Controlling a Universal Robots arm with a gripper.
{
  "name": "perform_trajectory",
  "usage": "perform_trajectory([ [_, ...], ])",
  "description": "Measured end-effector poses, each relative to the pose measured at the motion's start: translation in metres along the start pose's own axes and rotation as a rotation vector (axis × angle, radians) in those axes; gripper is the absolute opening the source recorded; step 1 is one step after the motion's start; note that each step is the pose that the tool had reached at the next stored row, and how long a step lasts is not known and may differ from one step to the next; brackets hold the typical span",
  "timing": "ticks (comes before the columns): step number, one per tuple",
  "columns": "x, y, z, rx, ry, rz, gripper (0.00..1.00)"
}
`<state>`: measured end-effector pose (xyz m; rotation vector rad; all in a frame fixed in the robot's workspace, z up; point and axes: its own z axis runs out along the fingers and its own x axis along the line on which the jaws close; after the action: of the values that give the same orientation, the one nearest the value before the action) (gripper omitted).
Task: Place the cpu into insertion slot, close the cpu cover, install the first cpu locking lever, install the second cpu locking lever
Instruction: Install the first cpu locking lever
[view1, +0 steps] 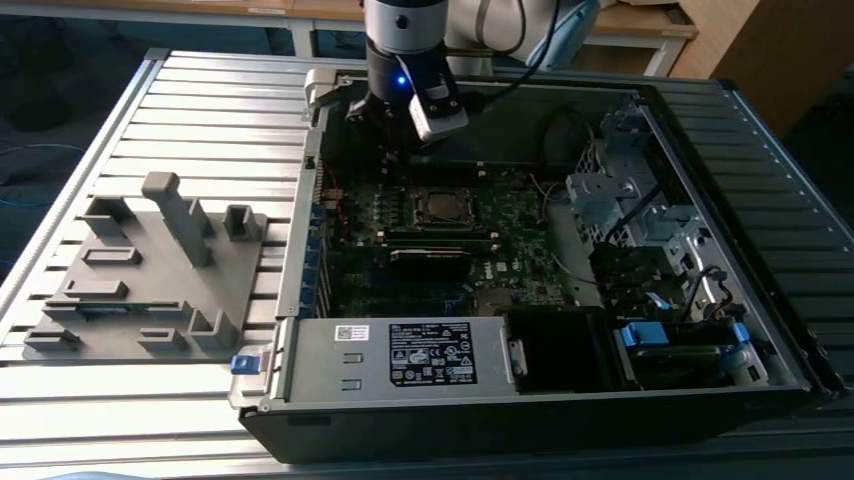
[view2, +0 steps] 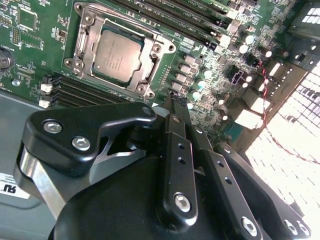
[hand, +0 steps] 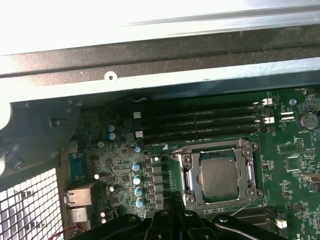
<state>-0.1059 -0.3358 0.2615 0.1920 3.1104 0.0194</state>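
my gripper (view2: 177, 102): fingers (view2: 172, 165) pressed together into a closed tip with nothing held between them, hanging above the green board (view2: 30, 50). just past the tip, the cpu (view2: 116, 54) lies flat on the board, silver top up. the metal cover (view2: 150, 62) lies down flat around it. beyond it run the long black memory slots (view2: 195, 15). farthest off is the wall of the computer case (hand: 150, 65).
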Motion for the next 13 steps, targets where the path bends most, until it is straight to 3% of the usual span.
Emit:
perform_trajectory([
  [6, 0.0, 0.0, -0.0006, -0.0001, 0.0, 0.0, 0.1],
  [8, -0.0001, 0.0, -0.0005, 0.0002, 0.0025, 0.0, 0.1],
  [13, 0.0, 0.0, 0.0002, 0.0042, 0.034, 0.0, 0.1],
])
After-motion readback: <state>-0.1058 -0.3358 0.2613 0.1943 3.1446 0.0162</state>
